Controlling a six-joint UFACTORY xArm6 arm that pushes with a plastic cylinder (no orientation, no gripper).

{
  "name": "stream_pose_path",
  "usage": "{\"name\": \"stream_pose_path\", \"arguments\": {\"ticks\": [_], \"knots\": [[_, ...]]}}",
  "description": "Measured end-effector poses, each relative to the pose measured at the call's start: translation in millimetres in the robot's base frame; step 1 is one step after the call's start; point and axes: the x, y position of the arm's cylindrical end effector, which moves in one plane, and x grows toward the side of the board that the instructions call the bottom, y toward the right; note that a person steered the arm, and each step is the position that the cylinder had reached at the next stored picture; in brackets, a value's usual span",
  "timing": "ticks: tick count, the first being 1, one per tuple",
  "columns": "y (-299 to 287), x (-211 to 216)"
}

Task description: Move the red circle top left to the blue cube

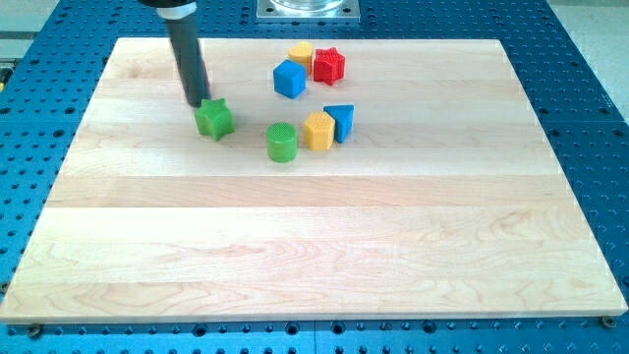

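Note:
The blue cube sits near the view's top centre on the wooden board. The only red block I see is a star-like shape, just right of the blue cube and slightly above it. A yellow block touches both from above. My tip is at the view's upper left, right against the top-left side of a green star. The tip is well to the left of the blue cube and the red block.
A green cylinder, a yellow block and a blue triangle stand in a row below the blue cube. A blue perforated table surrounds the board. The arm's metal base is at the top edge.

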Motion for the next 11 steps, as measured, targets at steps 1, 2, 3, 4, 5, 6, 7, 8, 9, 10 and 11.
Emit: {"name": "stream_pose_path", "arguments": {"ticks": [1,2,3,4,5,6,7,8,9,10,11], "knots": [[-55,-14],[25,-40],[47,-27],[-37,-2],[-98,21],[-116,28],[-95,21],[-21,-18],[19,-46],[88,-70],[109,-58]]}}
